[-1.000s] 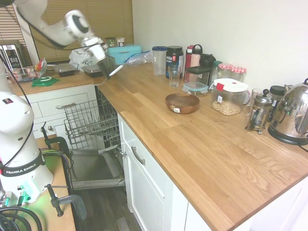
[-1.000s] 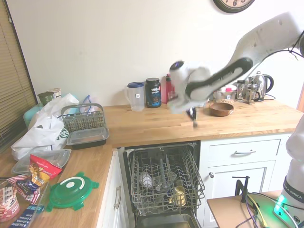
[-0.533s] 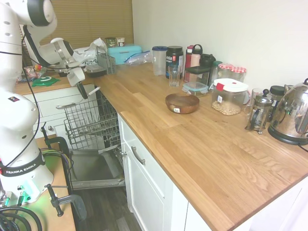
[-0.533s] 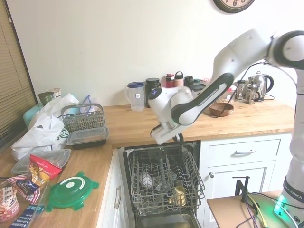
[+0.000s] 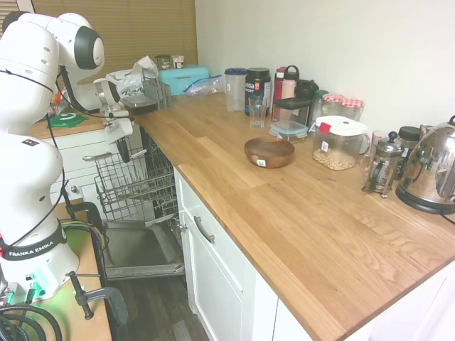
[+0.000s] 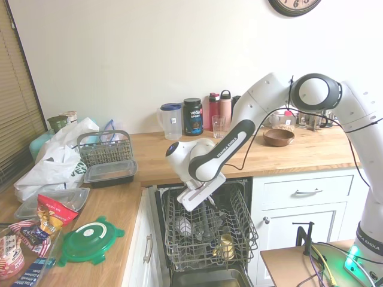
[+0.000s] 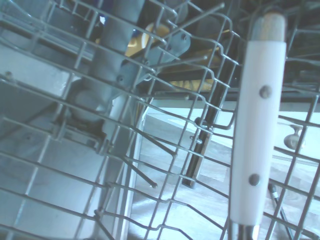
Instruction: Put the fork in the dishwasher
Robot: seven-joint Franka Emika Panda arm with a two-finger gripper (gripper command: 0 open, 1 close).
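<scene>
The dishwasher stands open under the wooden counter, its grey wire rack (image 5: 135,181) pulled out over the dropped door (image 5: 138,249). My gripper (image 5: 125,150) hangs just over the rack's top edge, pointing down into it, and is shut on the fork (image 5: 139,152). From the other side my gripper (image 6: 207,207) sits low over the middle of the rack (image 6: 206,230); the fork is lost among the wires there. In the wrist view the fork's white riveted handle (image 7: 255,135) reaches in among the rack wires (image 7: 150,150).
A brown wooden bowl (image 5: 269,152) and jars, bottles and a kettle (image 5: 434,170) line the counter's back. A loose cutlery basket (image 6: 105,149) and a green lid (image 6: 90,239) sit left of the opening. White drawers (image 6: 308,192) flank the rack. A yellowish item (image 6: 226,245) lies in it.
Over the last second the arm swung from above the counter to the dishwasher opening and dropped down. The fork went with the gripper and is now down among the rack wires.
</scene>
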